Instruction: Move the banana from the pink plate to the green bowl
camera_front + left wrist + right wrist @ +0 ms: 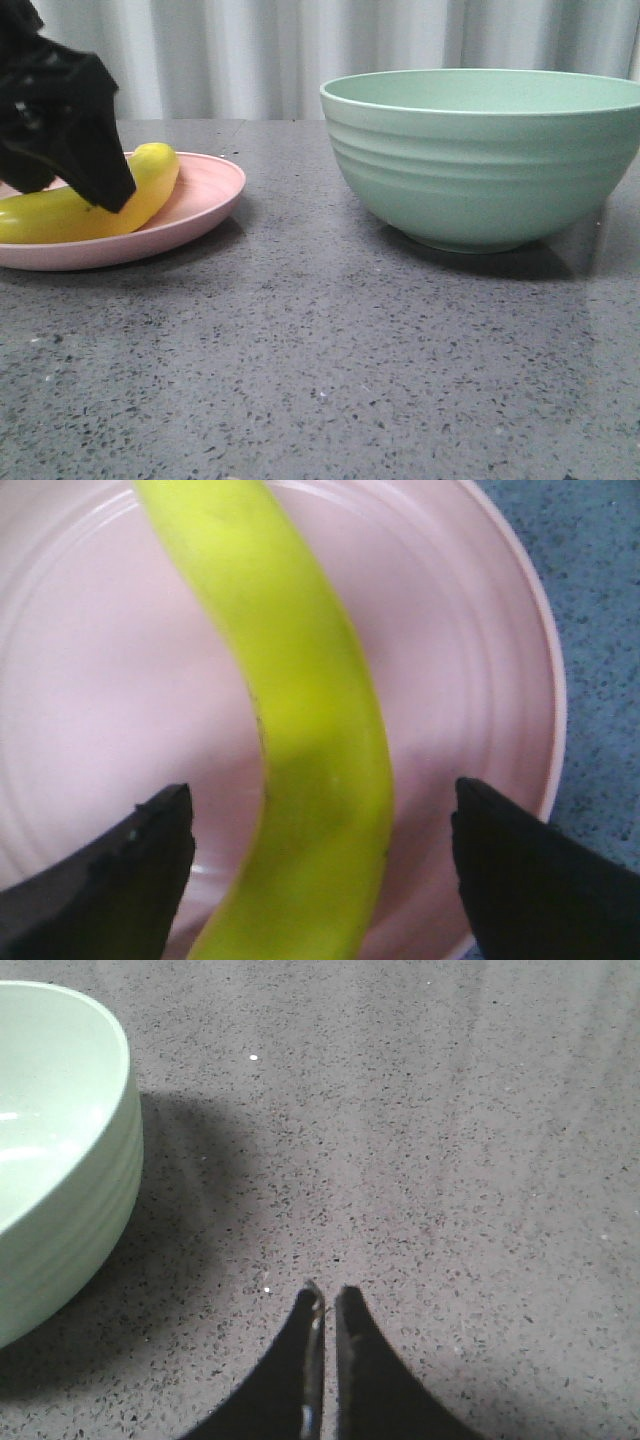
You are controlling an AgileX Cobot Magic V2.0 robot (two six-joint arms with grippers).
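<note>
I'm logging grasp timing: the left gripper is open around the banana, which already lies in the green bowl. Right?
Not quite. The left gripper is open around the banana, but the banana lies on the pink plate, not in the green bowl. The left wrist view shows it, and the front view agrees.

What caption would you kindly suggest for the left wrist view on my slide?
Open left gripper straddling the glossy yellow curved banana lying on the shallow pale pink round plate.
</note>
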